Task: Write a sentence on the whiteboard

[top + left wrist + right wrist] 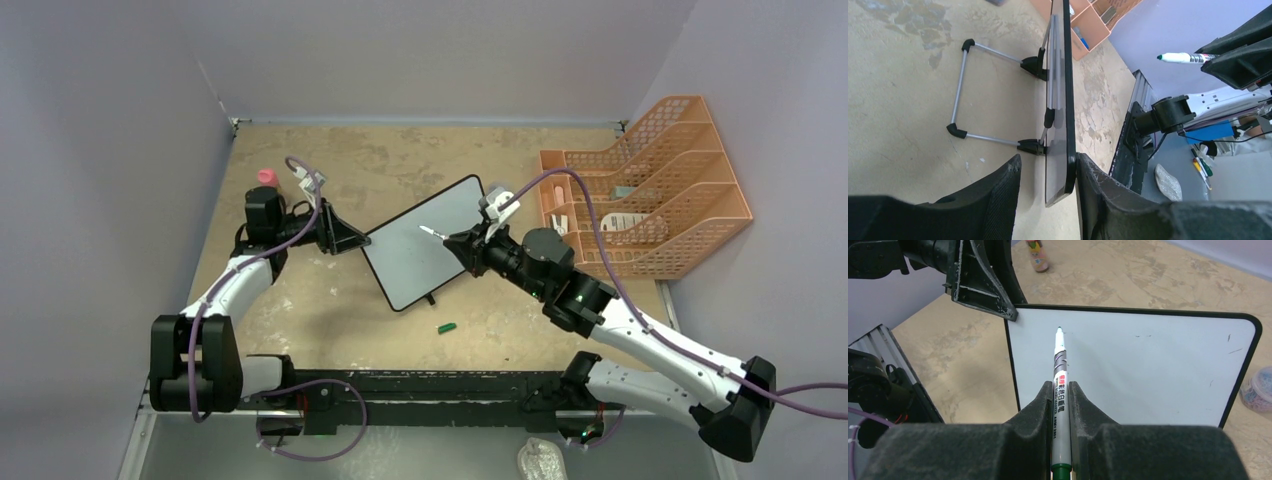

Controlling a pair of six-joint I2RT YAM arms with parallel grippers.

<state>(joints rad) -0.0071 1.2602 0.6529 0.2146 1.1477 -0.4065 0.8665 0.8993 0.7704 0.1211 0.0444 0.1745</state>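
One red-and-black labelled marker (1060,371) near whiteboard (1148,370)

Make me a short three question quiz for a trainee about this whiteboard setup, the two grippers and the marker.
1. True or false: the marker in the right gripper is capped.
2. The left gripper has its fingers: A) either side of the whiteboard edge; B) clamped on the marker; C) hanging clear of everything.
3. How much of the sentence is on the whiteboard?
Key: 1. False: the tip is bare and a green cap lies on the table. 2. A. 3. None: the board face is blank apart from faint specks.
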